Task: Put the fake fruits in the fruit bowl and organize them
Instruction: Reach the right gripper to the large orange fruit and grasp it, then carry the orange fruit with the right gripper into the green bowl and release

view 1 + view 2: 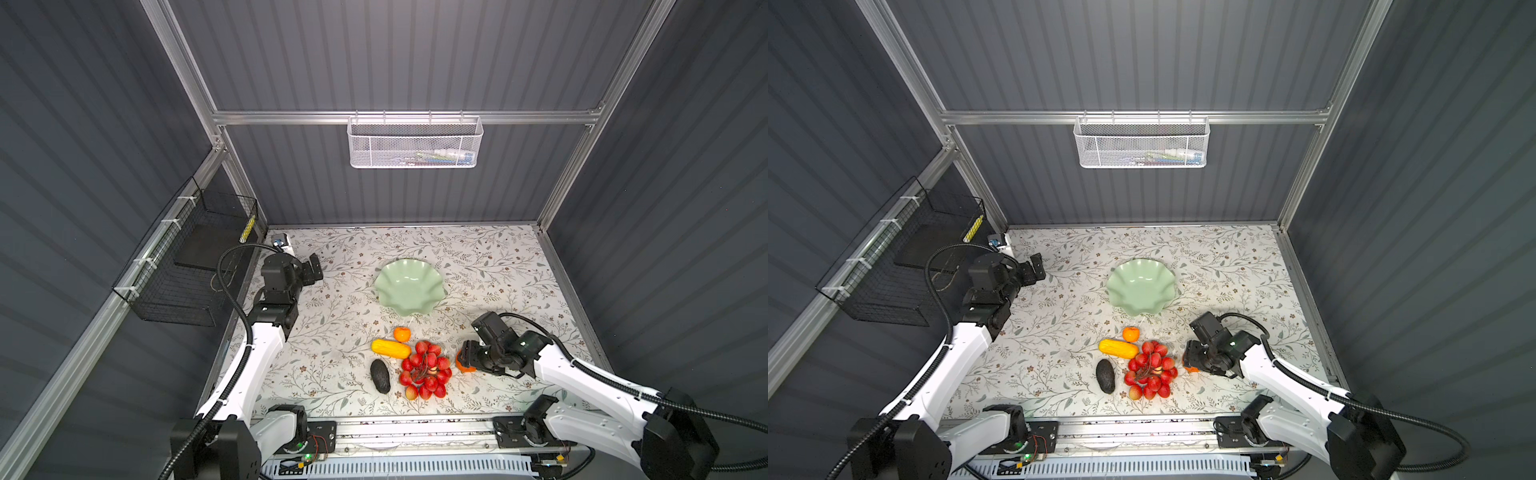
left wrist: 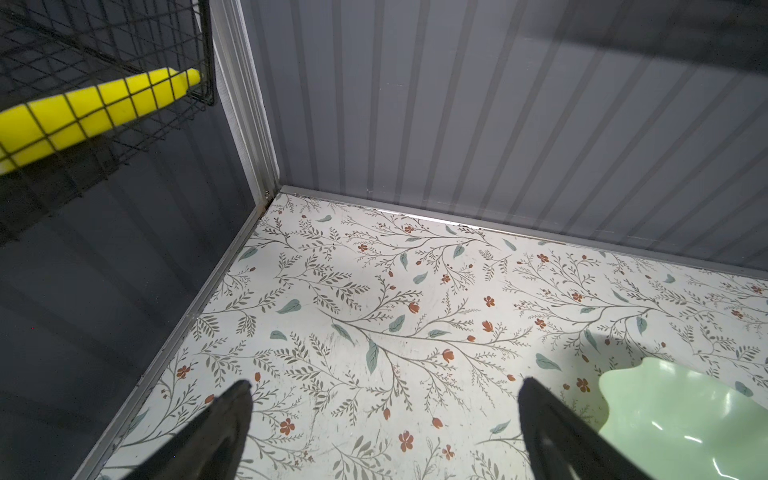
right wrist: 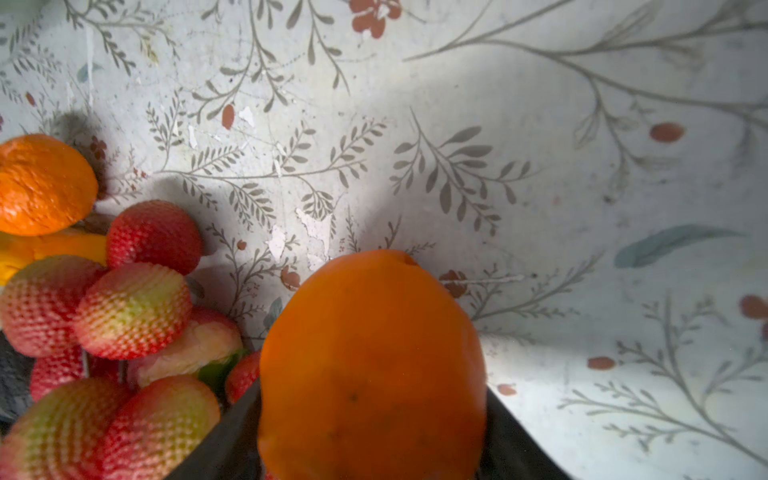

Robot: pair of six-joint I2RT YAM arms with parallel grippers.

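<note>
The empty pale green fruit bowl point(image 1: 409, 291) point(image 1: 1140, 289) sits mid-table; its rim also shows in the left wrist view point(image 2: 685, 415). In front of it lie a small tangerine point(image 1: 402, 334) point(image 3: 41, 183), a yellow oblong fruit point(image 1: 390, 349), a blackish avocado point(image 1: 380, 376) and a cluster of red balls point(image 1: 426, 370) point(image 3: 124, 311). My right gripper point(image 1: 467, 357) point(image 3: 372, 386) is low, just right of the cluster. Its fingers press both sides of the big orange point(image 1: 463, 365) point(image 3: 374, 353). At the far left, my left gripper point(image 1: 316, 268) point(image 2: 384, 390) hangs open over bare table.
A black wire basket point(image 1: 187, 266) holding a yellow piece point(image 2: 91, 112) hangs on the left wall. A white mesh basket point(image 1: 415, 141) hangs on the back wall. Grey walls and metal frame rails close the table on three sides.
</note>
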